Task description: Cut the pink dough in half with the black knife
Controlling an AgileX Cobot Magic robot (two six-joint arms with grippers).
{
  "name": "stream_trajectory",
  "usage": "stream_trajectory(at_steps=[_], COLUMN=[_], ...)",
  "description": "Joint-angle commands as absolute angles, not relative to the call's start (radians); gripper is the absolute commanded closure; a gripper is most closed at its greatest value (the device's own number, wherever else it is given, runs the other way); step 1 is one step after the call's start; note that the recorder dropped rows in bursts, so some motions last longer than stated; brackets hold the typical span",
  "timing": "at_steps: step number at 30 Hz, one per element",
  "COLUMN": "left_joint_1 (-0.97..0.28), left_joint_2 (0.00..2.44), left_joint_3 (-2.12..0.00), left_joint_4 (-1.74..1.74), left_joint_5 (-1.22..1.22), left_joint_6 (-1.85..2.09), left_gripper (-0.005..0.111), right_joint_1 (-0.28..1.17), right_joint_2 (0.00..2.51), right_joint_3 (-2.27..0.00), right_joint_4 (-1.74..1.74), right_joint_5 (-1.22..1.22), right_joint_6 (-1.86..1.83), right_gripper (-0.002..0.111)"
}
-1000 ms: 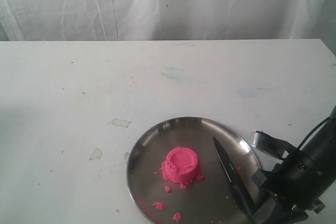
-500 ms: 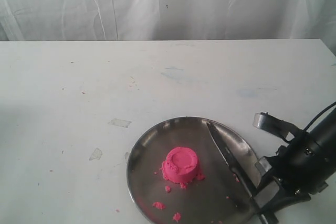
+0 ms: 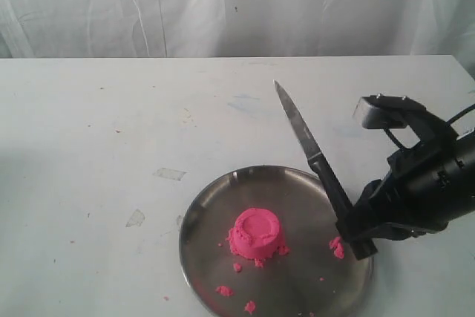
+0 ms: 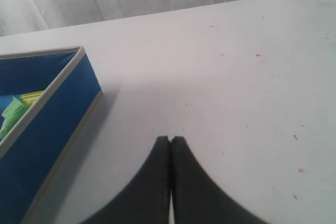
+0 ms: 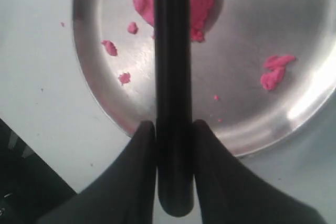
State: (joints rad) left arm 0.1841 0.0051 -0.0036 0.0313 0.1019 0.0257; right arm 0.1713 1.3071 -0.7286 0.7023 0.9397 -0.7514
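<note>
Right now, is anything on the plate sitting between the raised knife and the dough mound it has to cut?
Nothing visible blocks it. The right gripper holds the black knife raised, off to the side of the uncut pink dough. Only small pink crumbs lie on the steel plate.

Crumbly pink dough — shiny steel plate

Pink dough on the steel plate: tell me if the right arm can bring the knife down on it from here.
Probably yes. The right gripper grips the black knife by its handle, blade raised above the plate. Nothing lies between it and the pink dough.
</note>
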Motion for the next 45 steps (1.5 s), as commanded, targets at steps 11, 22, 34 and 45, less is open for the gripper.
stream_trajectory(at_steps=[11, 22, 34, 45], left_joint_1=[0.186, 0.186, 0.186, 0.186], left_joint_2=[0.000, 0.000, 0.000, 0.000], left_joint_3=[0.000, 0.000, -0.095, -0.095], left_joint_4=[0.030, -0.407, -0.204, -0.070], left_joint_5=[0.099, -0.139, -0.201, -0.343], left_joint_6=[0.026, -0.631, -0.616, -0.516], left_gripper=[0.107, 0.107, 0.107, 0.107], right_joint_1=[0.272, 0.272, 0.272, 0.272], right_joint_2=[1.056, 1.056, 1.062, 1.118], right_joint_3=[-0.736, -0.736, -0.701, -0.627], right_joint_4=[0.729, 0.729, 0.803, 0.848], right_joint_5=[0.970, 0.940, 0.691, 0.554], right_joint_6=[-0.747, -0.747, -0.761, -0.779], right_gripper=[0.108, 0.108, 0.108, 0.108])
